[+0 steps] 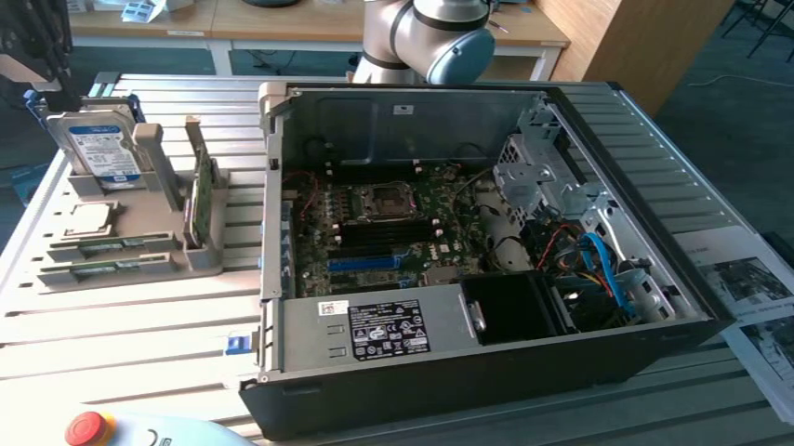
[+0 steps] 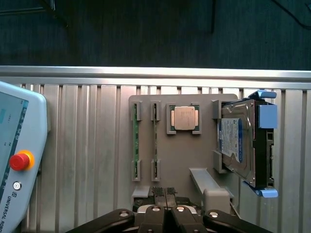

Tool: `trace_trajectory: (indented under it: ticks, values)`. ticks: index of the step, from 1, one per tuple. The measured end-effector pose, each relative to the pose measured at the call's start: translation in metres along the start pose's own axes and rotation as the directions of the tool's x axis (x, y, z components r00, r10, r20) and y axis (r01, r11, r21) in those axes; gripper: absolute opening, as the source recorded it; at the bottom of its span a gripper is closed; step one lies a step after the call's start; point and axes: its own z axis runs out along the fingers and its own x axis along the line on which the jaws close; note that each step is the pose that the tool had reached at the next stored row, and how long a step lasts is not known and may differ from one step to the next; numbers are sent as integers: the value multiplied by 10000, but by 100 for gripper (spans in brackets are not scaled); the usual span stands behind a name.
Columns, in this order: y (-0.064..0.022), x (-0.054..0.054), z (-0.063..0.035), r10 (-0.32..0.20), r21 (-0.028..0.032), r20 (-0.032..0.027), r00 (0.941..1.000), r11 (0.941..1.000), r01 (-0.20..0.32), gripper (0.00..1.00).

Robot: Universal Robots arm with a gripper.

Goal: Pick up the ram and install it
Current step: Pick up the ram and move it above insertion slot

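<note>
A grey holder (image 1: 186, 265) stands on the slatted table at the exterior view's left. Two green ram sticks (image 1: 118, 245) lie on edge in its slots, and a green expansion card stands upright between two posts. In the wrist view the two lying rams (image 2: 136, 141) sit side by side beside the square silver processor (image 2: 184, 118). My gripper (image 2: 164, 194) hangs high above the holder. Its black ribbed fingertips (image 2: 158, 192) are pressed together with nothing between them.
The open computer case (image 1: 645, 358) fills the table's middle, with the motherboard (image 1: 385, 232) and its blue slots (image 1: 372, 261) exposed. A silver hard drive (image 2: 240, 145) stands in the holder. A teach pendant with a red stop button (image 2: 19, 161) lies beside it. Papers (image 1: 757, 279) lie at the exterior view's right.
</note>
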Motion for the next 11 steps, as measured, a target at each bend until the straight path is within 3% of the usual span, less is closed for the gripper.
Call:
trace_trajectory:
  ticks: [11]
  values:
    - [1,0,12,0,15,4,10000,10000,0,10]
